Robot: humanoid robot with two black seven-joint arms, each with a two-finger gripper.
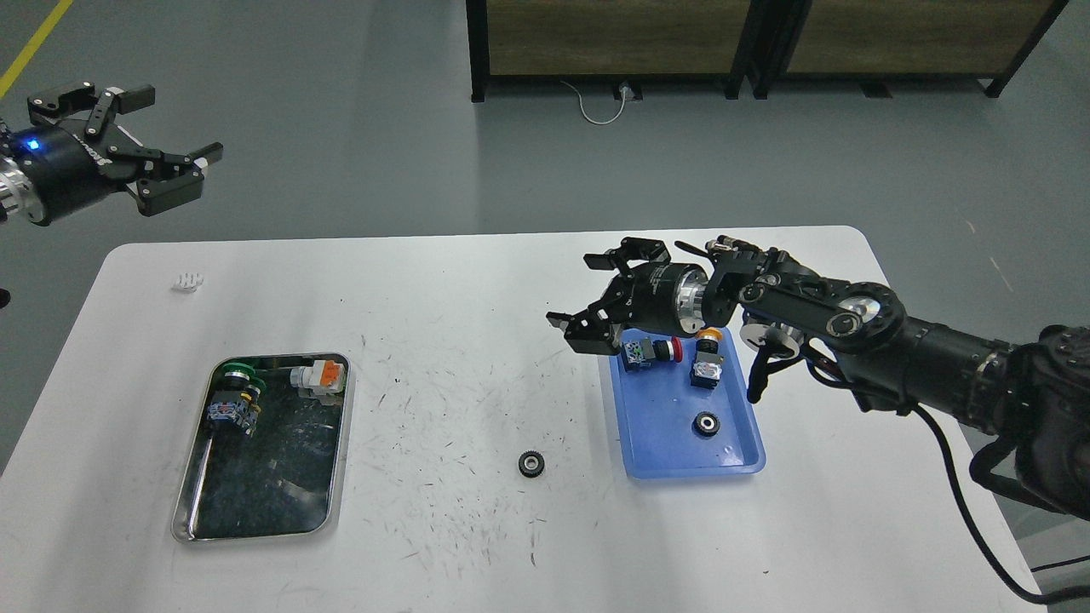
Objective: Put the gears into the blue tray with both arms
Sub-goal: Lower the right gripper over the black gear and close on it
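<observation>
White scratched surface point(443, 281) carried one small black toothed gear point(531, 464) outside the shallow blue plastic tray point(673, 455); rigid, light, we judged, best pinched across its teeth. Both our tools, left point(140, 140) and right point(600, 294), stood apart, empty.

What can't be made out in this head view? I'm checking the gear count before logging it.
- Blue tray: its far end is hidden behind the right gripper, so a gear there would not show.
- Small white object on the table: too small to identify.
- Steel tray: the parts in its far end overlap, so they cannot be counted.
- Left gripper: its arm is cut off by the left edge.
</observation>
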